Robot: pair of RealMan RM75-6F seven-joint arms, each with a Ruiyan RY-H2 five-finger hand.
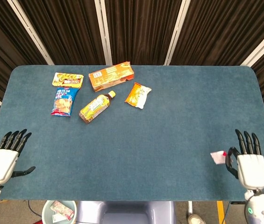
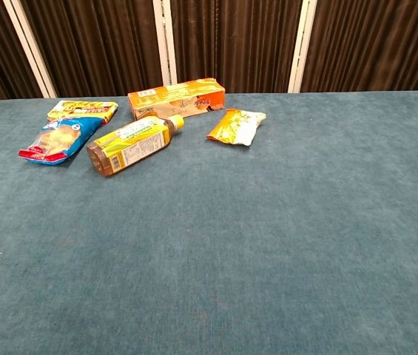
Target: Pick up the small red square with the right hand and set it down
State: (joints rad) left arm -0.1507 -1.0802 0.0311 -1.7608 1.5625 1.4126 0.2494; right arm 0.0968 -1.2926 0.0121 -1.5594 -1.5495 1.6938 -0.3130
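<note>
The small red square (image 1: 217, 157), mostly white with a red edge, shows in the head view near the table's front right. My right hand (image 1: 249, 166) is just right of it; its thumb curls in to the square's red edge and seems to pinch it, while the other fingers point straight away from me. My left hand (image 1: 3, 157) hovers at the front left corner with fingers apart, holding nothing. The chest view shows neither hand nor the square.
At the back left of the blue table (image 1: 169, 116) lie an orange box (image 1: 111, 76), a tea bottle on its side (image 1: 96, 107), an orange snack packet (image 1: 138, 94), a yellow packet (image 1: 67, 80) and a blue chip bag (image 1: 64, 101).
</note>
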